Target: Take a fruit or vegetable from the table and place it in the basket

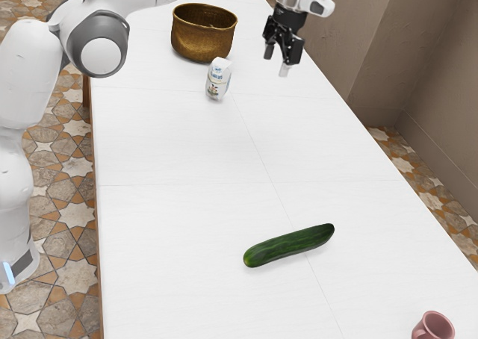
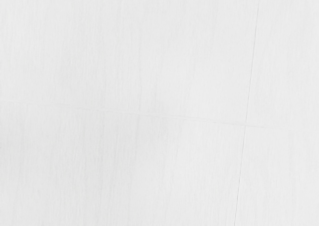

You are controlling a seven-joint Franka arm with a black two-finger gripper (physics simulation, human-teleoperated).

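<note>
Green cucumber [image 1: 289, 246] lies on the near part of the counter, pincer [image 1: 276, 61] spread and empty

The cucumber rests on its side on the white counter [image 1: 172, 145], borne by the flat top alone, with nothing propping it. Its long axis runs mostly crosswise, from the paler end at the exterior view's left, which is nearer, to the dark end at the right, slightly farther off. It lies across a thin seam, well apart from the pink mug [image 1: 433, 328] at the near right.

The basket [image 1: 202, 44] stands upright at the far left, its mouth up, ready to receive something from above. A small carton [image 1: 218, 79] stands on its base just on the basket's near side; a low approach there could knock it.

The pincer hangs above the far part of the counter, its fingers apart with nothing between them. I judge the pick-up is still to be done: the hand should come nearer, turn so its fingers straddle the cucumber's narrow width, and close around the middle, since an end grip might let it tip.
</note>
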